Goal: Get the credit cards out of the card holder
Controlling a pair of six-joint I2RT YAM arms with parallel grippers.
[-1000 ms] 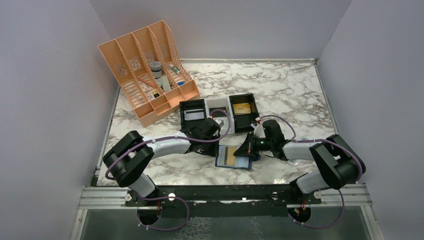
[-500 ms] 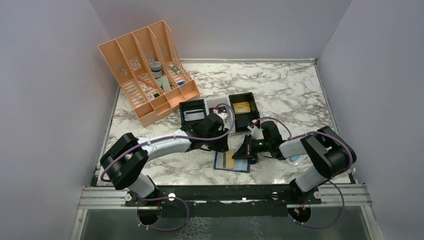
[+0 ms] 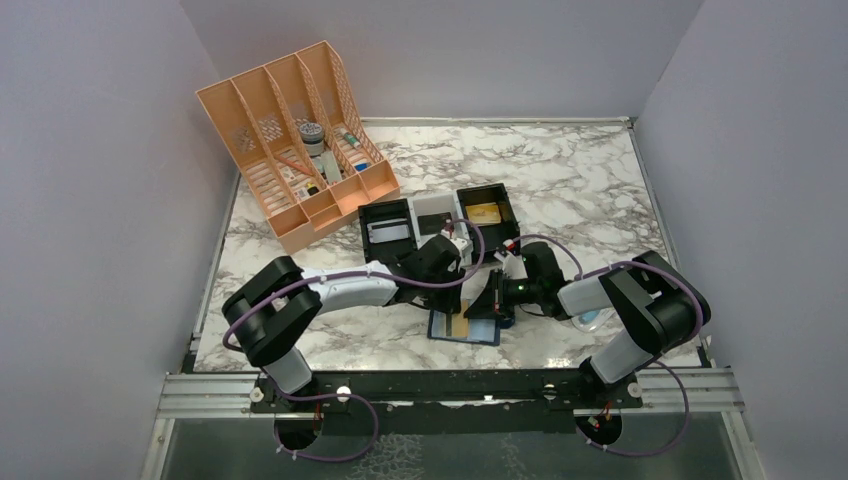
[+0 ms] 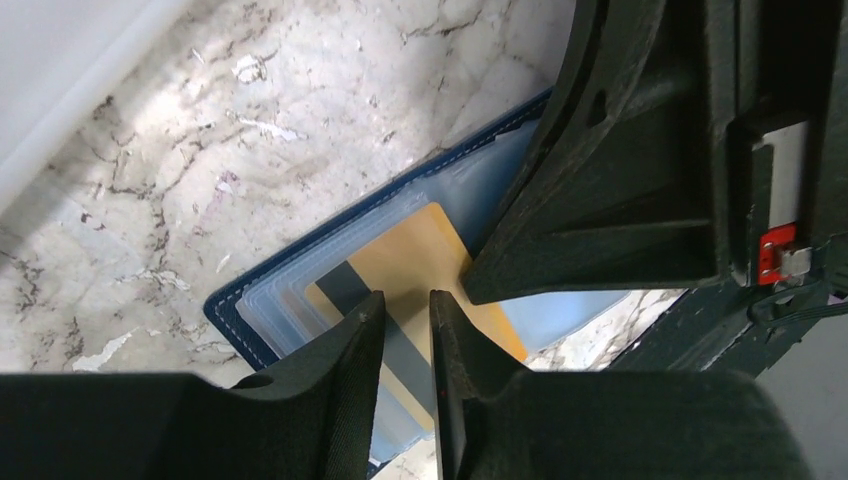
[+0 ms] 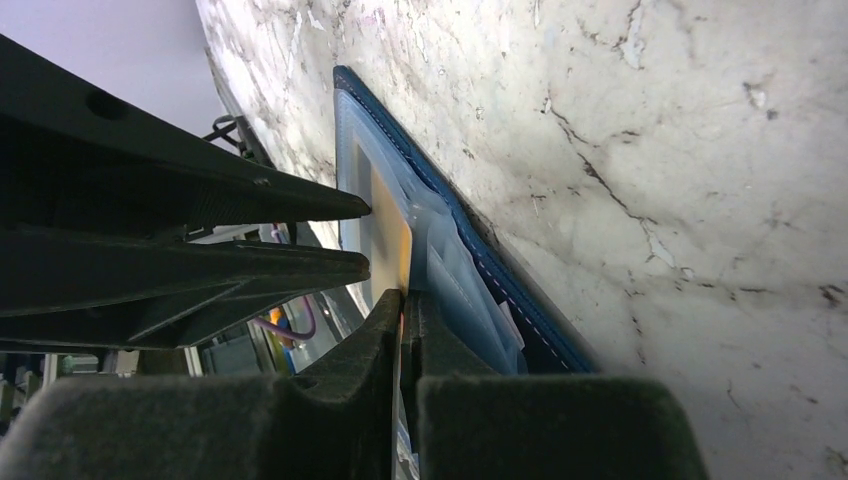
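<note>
Left wrist view is showing the small dark navy bifold card holder (image 4: pixel 232 308) lying open on the white-grey marble table (image 4: pixel 250 120); the left gripper (image 4: pixel 407 300) is pointing down, jaws narrowly apart, over the gold-tan plastic credit card (image 4: pixel 425 250) in its clear pockets; the left arm (image 3: pixel 340 288) is stretching low rightward; the right arm (image 3: pixel 600 297) is reaching leftward, the right gripper (image 5: pixel 405 300) pressed together at the card's edge; whether it is pinching anything cannot be told.
</note>
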